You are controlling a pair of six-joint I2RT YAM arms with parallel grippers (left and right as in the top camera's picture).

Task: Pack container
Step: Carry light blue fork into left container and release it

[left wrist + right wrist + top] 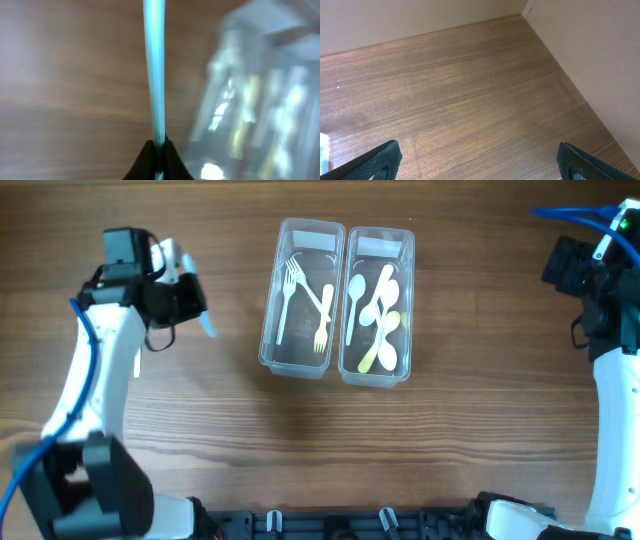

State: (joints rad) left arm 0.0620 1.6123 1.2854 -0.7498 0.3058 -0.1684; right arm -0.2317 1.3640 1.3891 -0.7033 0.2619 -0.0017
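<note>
Two clear plastic containers stand side by side at the table's middle. The left container [303, 298] holds forks; the right container [377, 305] holds spoons. My left gripper [192, 298] is shut on a light blue plastic utensil [206, 324], held above the table left of the containers. In the left wrist view the blue handle [154, 70] runs straight up from the shut jaws [159, 145], with the containers a blur [260, 105] at the right. My right gripper [477, 160] is open and empty over bare wood at the far right [590, 280].
A wall edge runs along the table's far right corner [555, 65] in the right wrist view. Blue cables hang by both arms [85, 340].
</note>
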